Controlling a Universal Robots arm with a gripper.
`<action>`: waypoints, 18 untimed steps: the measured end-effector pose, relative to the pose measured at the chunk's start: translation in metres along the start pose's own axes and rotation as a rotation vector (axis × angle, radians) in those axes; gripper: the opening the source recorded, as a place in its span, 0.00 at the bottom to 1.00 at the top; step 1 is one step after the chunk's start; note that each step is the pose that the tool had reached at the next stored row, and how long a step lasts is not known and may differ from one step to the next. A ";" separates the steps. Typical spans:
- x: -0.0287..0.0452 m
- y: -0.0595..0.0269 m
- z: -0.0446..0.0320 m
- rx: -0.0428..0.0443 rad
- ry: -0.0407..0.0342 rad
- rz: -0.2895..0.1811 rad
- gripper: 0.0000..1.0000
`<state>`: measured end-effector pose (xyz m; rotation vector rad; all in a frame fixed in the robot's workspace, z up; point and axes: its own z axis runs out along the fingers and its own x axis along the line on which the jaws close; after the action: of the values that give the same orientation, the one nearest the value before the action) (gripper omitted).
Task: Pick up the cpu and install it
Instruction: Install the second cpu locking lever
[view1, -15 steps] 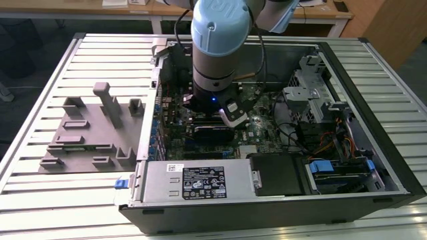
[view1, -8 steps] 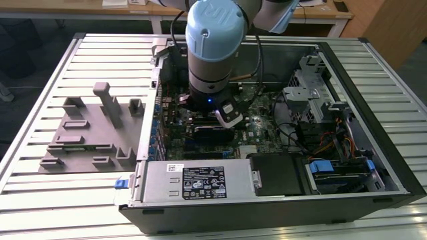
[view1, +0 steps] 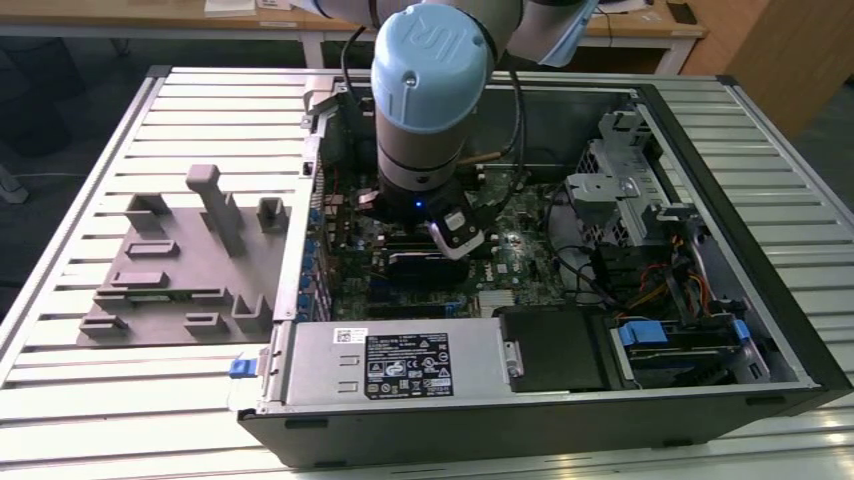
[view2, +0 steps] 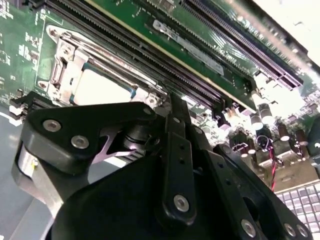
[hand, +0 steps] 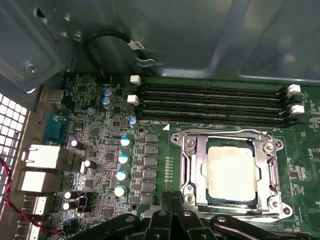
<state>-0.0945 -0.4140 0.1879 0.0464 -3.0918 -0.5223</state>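
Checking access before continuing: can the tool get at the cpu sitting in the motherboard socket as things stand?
Probably yes. The cpu lies with its top uncovered inside the socket frame, nothing lying over it, and the tool hangs just beside the socket inside the open case.

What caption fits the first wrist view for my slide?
The cpu sits inside the motherboard's metal socket frame, with the claw's black linkage at the picture's edge.

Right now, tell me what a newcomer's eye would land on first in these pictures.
First, the arm's pale blue joint reaching down into the open computer case in the exterior view. Then, in the first wrist view, the cpu lying inside the socket's metal frame on the green motherboard, beside the memory slots, with the gripper close by.
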 end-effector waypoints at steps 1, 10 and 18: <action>0.0000 0.0000 0.0000 -0.0001 0.0000 0.000 0.11; 0.0000 0.0041 -0.0114 -0.0004 -0.0001 0.000 0.11; -0.0001 0.0101 -0.0289 0.0030 -0.0009 0.000 0.11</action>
<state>-0.0944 -0.4139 0.2185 0.0455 -3.0934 -0.5179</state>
